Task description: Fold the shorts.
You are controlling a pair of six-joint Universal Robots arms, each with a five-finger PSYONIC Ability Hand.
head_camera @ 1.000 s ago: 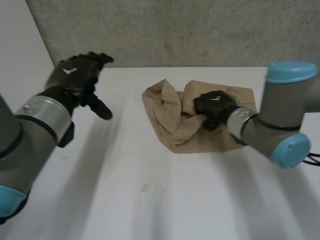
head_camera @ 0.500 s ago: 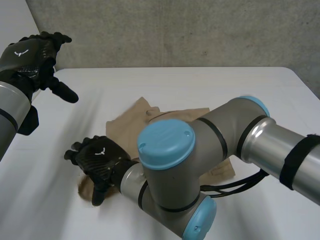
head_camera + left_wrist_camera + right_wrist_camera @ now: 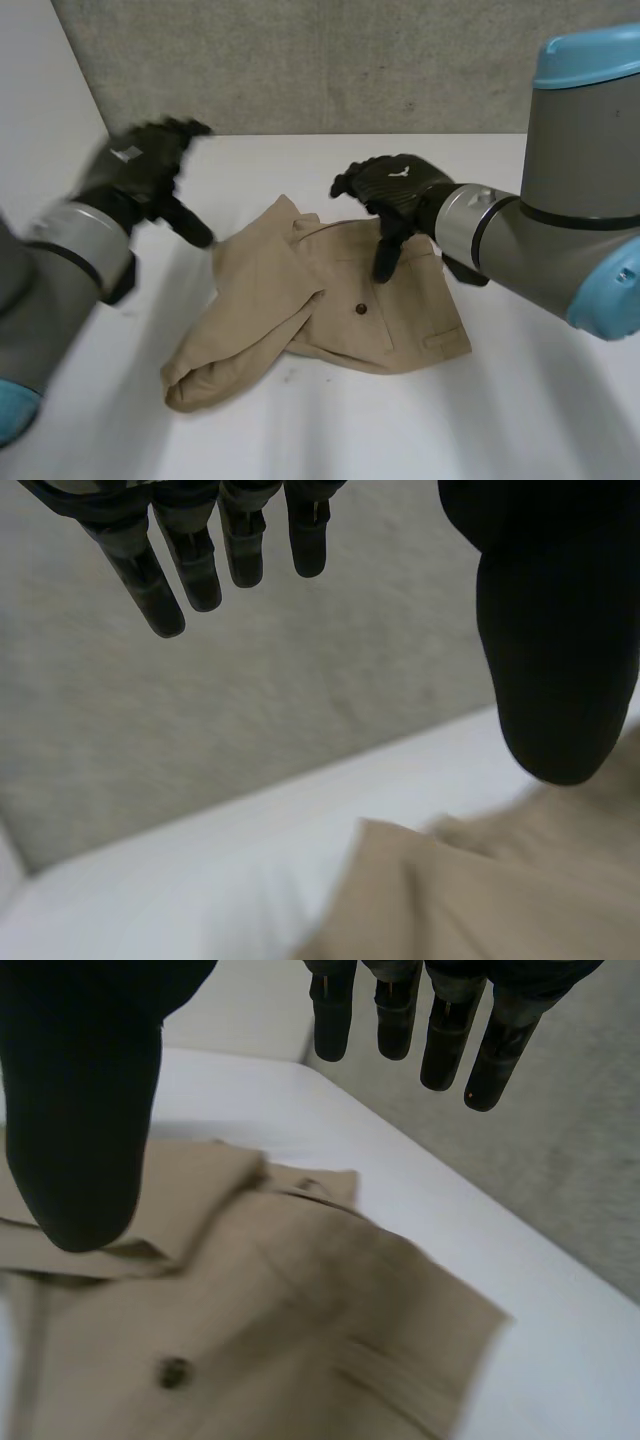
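Note:
Tan shorts (image 3: 330, 310) lie loosely spread on the white table (image 3: 500, 420), one leg folded over toward the near left, a dark button (image 3: 361, 309) showing on the waist part. My right hand (image 3: 392, 190) hovers open above the shorts' far edge, fingers (image 3: 440, 1030) straight and holding nothing; its own view looks down on the shorts (image 3: 250, 1320). My left hand (image 3: 140, 170) is raised over the table's far left, apart from the cloth, open with fingers (image 3: 190, 550) spread. Below its thumb lies an edge of the shorts (image 3: 480, 900).
A grey concrete wall (image 3: 350, 60) stands behind the table's far edge. White table surface stretches around the shorts on every side.
My right hand has let go of the shorts at the near left and swung back up over their far edge. The shorts now lie spread out. My left hand came in closer to them.

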